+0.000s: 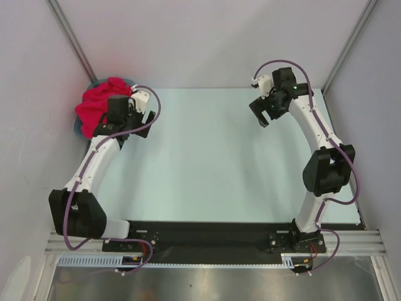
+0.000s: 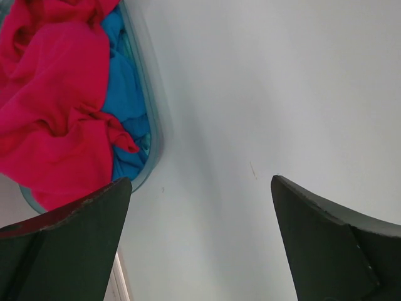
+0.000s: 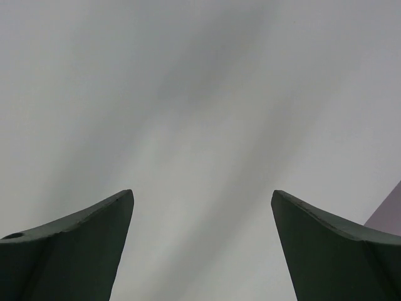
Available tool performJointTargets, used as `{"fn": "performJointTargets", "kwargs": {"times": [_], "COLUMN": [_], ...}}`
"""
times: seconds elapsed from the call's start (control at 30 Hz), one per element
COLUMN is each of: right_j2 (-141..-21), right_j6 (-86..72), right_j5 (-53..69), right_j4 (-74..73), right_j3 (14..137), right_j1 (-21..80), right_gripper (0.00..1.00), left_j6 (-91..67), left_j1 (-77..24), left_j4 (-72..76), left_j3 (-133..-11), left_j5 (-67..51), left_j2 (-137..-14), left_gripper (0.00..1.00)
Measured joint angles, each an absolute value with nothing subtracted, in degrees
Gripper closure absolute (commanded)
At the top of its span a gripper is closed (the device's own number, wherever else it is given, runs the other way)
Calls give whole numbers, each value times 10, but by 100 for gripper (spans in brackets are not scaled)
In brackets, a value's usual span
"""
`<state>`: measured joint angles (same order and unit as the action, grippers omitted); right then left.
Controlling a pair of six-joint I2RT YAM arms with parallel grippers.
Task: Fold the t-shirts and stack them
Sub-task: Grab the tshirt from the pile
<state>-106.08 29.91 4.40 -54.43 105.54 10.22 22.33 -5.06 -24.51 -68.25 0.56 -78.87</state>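
While both pincers stand wide and hold nothing, the left pincer hovers over the pale mint tabletop, just beside the grey-teal rounded plastic tub, which sits ahead of its left finger. Inside that tub the large crimson-red cloth t-shirt lies crumpled over the turquoise-blue cloth t-shirt; blue shows along the tub wall nearest the pincer. 2 shirts in view, neither folded. With fingers spread, the right pincer faces only bare pale surface, well apart from tub and shirts.
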Motion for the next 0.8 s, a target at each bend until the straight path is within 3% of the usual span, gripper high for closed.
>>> {"fn": "performJointTargets", "kwargs": {"times": [0.33, 0.57, 0.77, 0.8], "right_j2": [-1064, -1075, -1093, -1096], "right_j6": [300, 310, 328, 331], "right_j5": [-30, -54, -67, -70], "right_j4": [-512, -493, -481, -478], "right_j3": [1020, 990, 979, 979], "right_j1": [108, 85, 69, 69], "right_gripper": [0, 0, 0, 0], "left_j6": [328, 269, 255, 255], "left_j1": [-23, 102, 120, 118], "left_j4": [-239, -373, -399, -400], "left_j3": [-686, -944, -982, -992], "left_j5": [98, 62, 20, 14], "left_j2": [-788, -968, -1025, -1041], "left_gripper": [0, 2, 3, 8]}}
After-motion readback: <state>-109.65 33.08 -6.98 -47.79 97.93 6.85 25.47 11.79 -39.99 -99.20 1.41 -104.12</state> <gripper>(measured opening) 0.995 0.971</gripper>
